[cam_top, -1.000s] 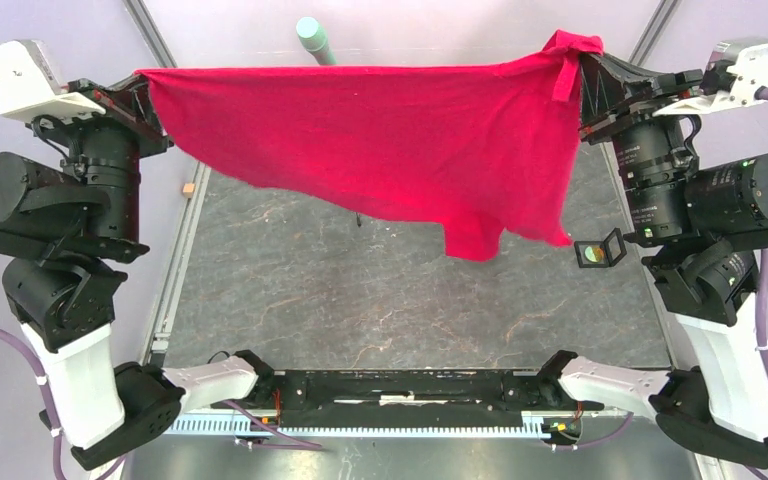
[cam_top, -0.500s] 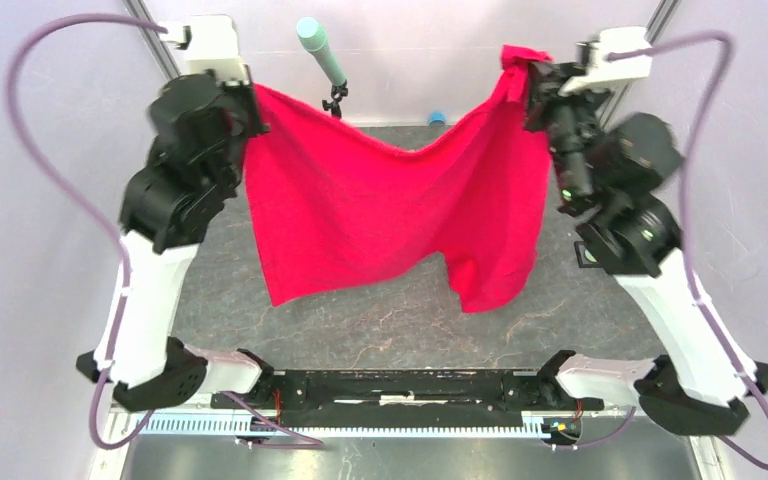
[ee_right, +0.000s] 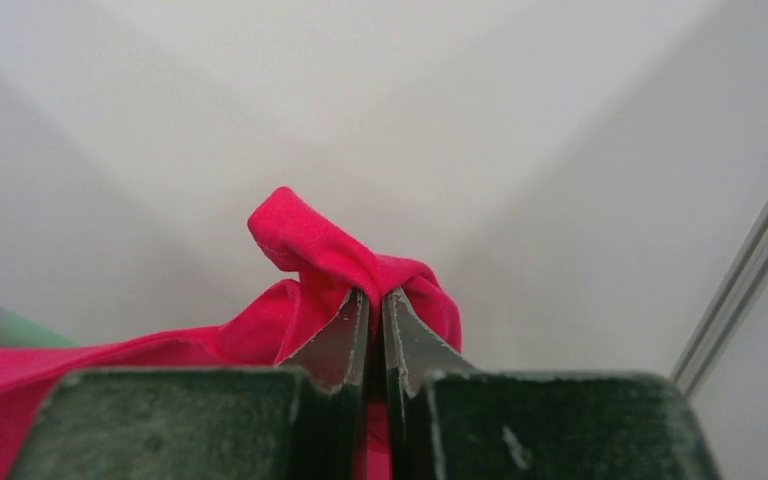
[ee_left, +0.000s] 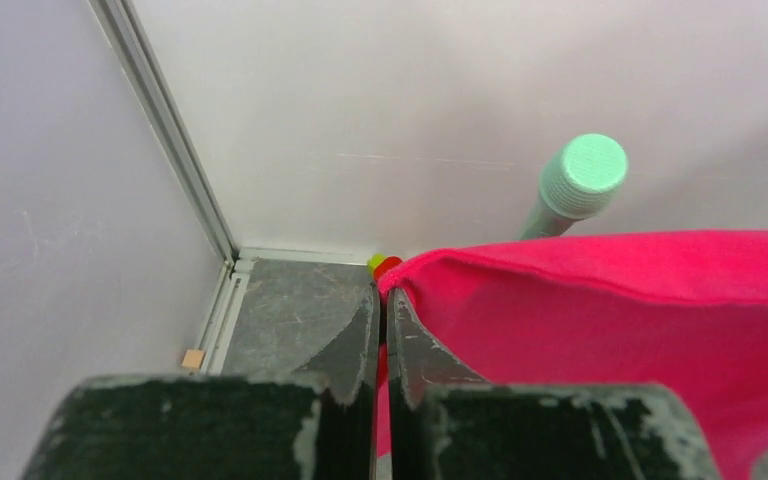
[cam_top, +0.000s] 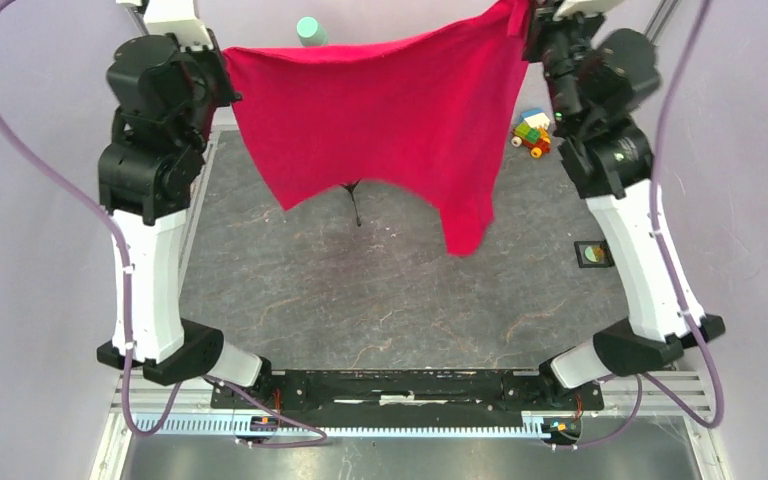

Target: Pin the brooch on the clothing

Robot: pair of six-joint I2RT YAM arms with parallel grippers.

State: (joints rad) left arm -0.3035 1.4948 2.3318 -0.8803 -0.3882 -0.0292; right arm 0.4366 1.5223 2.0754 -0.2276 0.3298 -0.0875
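Clothing (cam_top: 390, 110) held aloft, spread between both arms, clear of table (cam_top: 290, 300). One upper corner clamped at left gripper (cam_top: 228, 72), other bunched at right gripper (cam_top: 530, 22). Lower edge hangs uneven, longest flap at right. Brooch (cam_top: 594, 254) seen lying on table beside right arm, well apart from clothing. Multicoloured toy (cam_top: 531, 132) noted near right arm. Green cylinder (cam_top: 308, 28) partly hidden behind clothing.

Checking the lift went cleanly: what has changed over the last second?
The left claw and right claw sank and drew inward, lowering the red shirt, which now hangs narrower. Both stayed shut on it; the brooch has not moved.
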